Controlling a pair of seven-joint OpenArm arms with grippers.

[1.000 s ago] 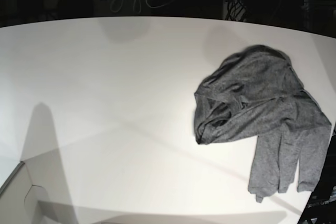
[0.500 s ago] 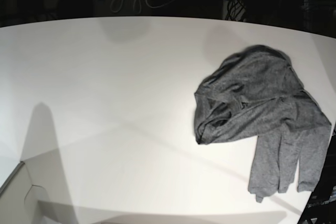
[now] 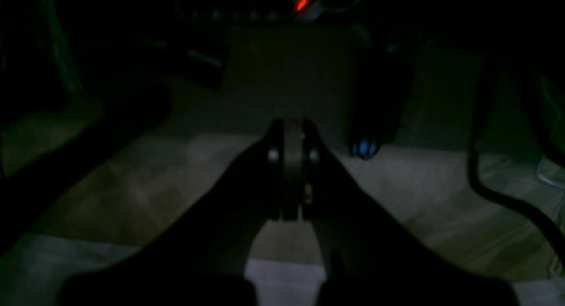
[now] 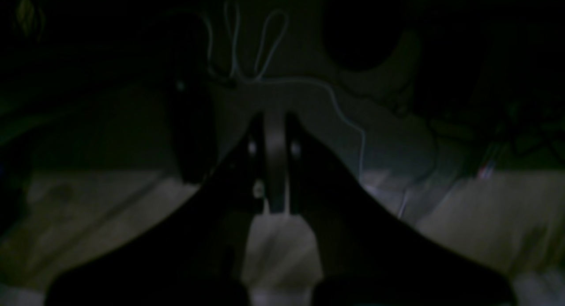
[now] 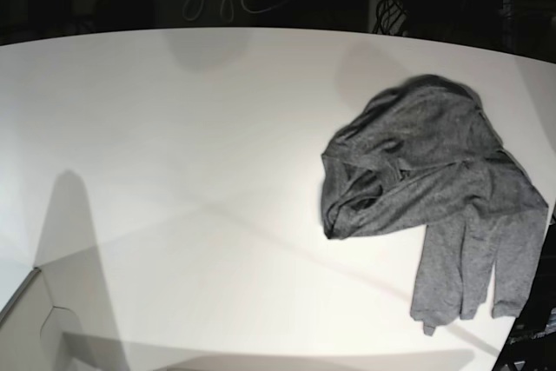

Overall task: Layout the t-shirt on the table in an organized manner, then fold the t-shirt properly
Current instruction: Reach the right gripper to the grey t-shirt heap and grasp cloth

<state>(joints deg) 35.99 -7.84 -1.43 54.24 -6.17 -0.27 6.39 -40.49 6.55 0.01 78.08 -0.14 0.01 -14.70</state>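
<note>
The t-shirt (image 5: 426, 206) lies crumpled on the table (image 5: 174, 171), on the right side of the base view, close to the table's right edge. Its bunched body sits toward the far side; two loose sections trail toward the near right corner, so its long axis runs roughly from the far side to the near right. No part is spread flat, so the layout step is judged not yet begun.

Left gripper (image 3: 289, 173): jaws pressed together, nothing between them. The left wrist view is dark and shows only dim surfaces beyond the fingers; the t-shirt is not in it.

Right gripper (image 4: 271, 164): jaws likewise pressed together and empty. Loose cables (image 4: 265, 67) hang beyond it; the t-shirt is not in this view either.

In the base view only small pale parts of the rig show at the top edge, well apart from the cloth.

Governing relation: the t-shirt lies on the base view's right, which is the left arm's side. The left arm is therefore judged the nearer one for a first grasp. The right arm would have to cross most of the table. Both grippers must open before any grasp.
</note>
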